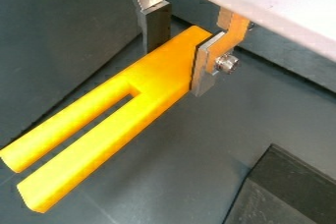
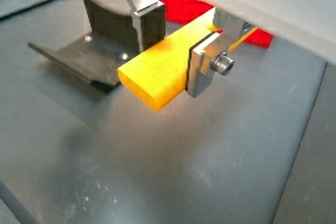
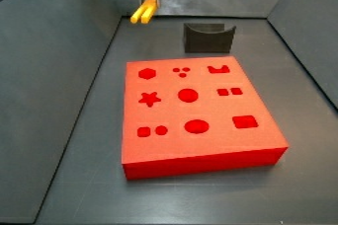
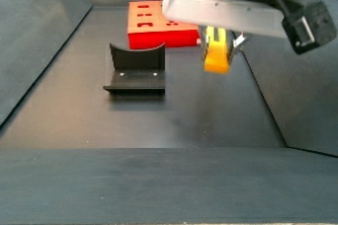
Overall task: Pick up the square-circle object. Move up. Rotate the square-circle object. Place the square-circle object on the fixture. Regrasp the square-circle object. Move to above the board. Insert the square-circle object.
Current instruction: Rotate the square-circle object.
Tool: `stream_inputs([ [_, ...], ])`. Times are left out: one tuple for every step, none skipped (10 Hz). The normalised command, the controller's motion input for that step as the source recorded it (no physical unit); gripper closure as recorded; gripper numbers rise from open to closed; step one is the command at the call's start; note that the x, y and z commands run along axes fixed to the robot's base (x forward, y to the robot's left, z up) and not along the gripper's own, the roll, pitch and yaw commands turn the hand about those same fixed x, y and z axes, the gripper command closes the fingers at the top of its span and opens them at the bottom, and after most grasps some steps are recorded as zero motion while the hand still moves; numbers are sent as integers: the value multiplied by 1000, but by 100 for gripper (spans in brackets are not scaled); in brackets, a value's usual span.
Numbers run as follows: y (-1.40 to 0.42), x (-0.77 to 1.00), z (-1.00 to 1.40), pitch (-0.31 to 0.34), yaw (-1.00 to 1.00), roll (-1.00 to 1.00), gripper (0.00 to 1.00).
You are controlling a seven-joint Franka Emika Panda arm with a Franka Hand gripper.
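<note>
Clearly, the gripper (image 1: 184, 53) has its jaws clamped on one end of the square-circle object (image 1: 98, 135), carried clear of the floor. In a side view the object hangs at upper centre, left of the fixture (image 3: 208, 37) and beyond the board (image 3: 196, 118).

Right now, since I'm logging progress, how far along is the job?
Done: the small yellow two-bar peg is picked up, clamped in the pincer and off the floor. In hand: carrying it near the dark notched fixture. Left: fixture placement, regrasp, insertion into the red board.
</note>
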Motion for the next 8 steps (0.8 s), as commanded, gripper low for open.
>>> stream_inputs([
  [0, 0, 0, 0, -1000, 0, 100],
  [17, -4, -74, 0, -1000, 1, 100],
  [22, 4, -59, -2, -1000, -2, 100],
  [22, 15, -35, -4, -1000, -3, 100],
  [22, 19, -28, -4, -1000, -3, 100],
  [22, 21, -23, -5, -1000, -3, 100],
  [22, 23, -19, -5, -1000, -3, 100],
  [22, 24, -17, -5, -1000, -3, 100],
])
